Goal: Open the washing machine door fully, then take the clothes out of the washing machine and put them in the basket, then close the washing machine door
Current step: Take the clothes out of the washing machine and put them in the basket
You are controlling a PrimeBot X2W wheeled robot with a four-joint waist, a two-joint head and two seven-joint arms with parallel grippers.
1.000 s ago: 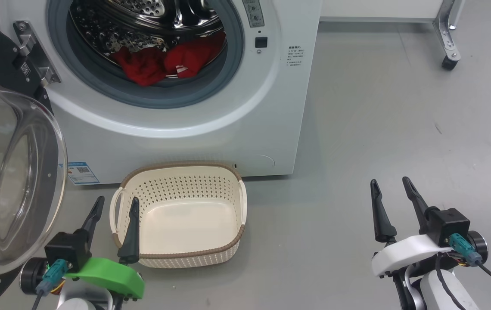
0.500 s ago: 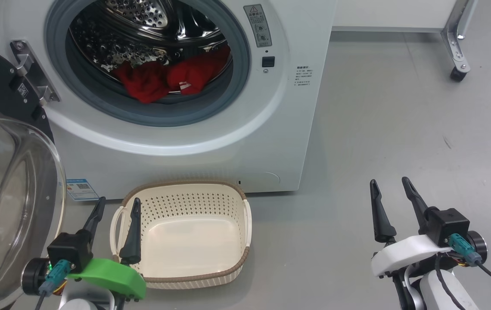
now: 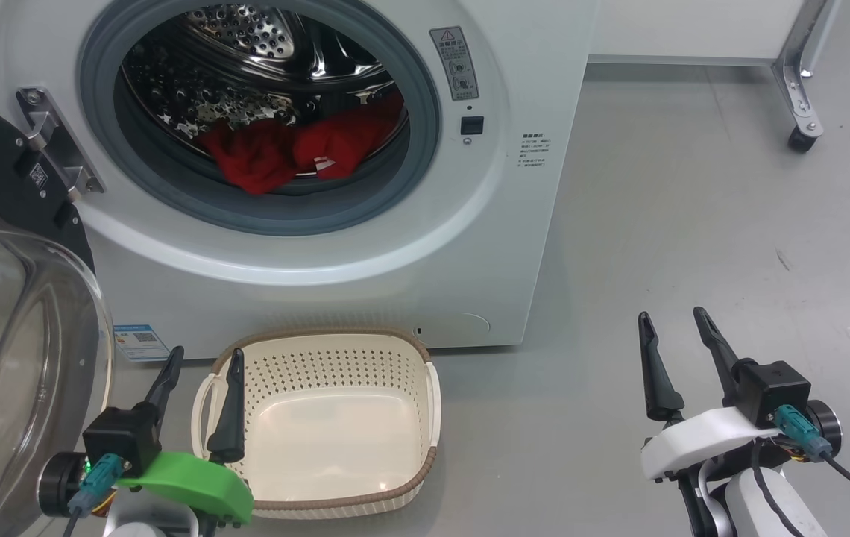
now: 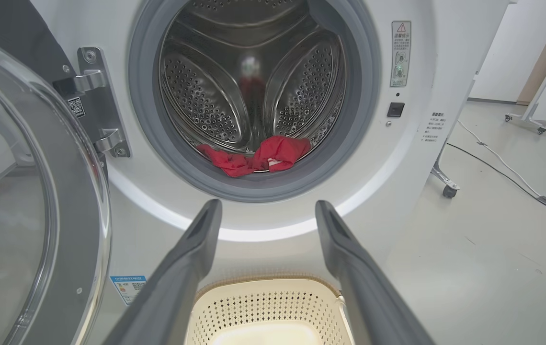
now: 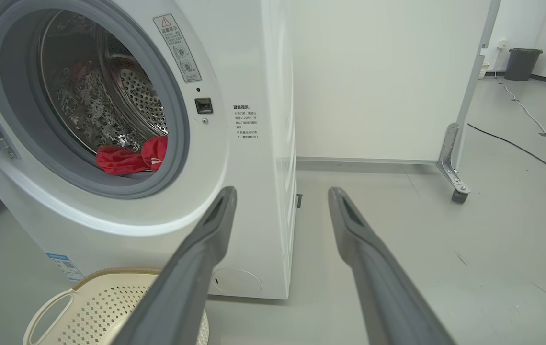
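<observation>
Nearest me, both arms hung low in front of the robot. The left gripper (image 3: pixel 206 354) had its two dark fingers spread wide with nothing between them, up at the left side of the basket (image 3: pixel 320 333). The right gripper (image 3: pixel 671 315) stood just as wide and just as empty, out over bare floor (image 3: pixel 656 224), well apart from the machine.

The basket sat on the floor, empty, close against the foot of the washing machine (image 3: pixel 320 291) and right below the drum mouth. Off to the left, the washing machine door (image 3: pixel 22 350) was swung out wide on its hinge (image 3: pixel 60 149), its glass bowl bulging near the left arm. Close company, that! And back inside, the clothes (image 3: pixel 261 156) lay in a red heap on the bottom of the drum, just behind the grey seal (image 3: pixel 276 220).

So the door looked done to me, and the reach for the laundry was the job in hand. The left arm seemed the better placed, its fingers pointing straight at the drum mouth. I'd have wanted it to rise over the basket, keep off that glass bowl and go in above the seal rather than scrape it. Then it could sink the spread fingers deep into the heap and close on a thick fold, not a thin edge. Soft cloth slips and may drag its neighbour along, so a slow lift out looked wise.
</observation>
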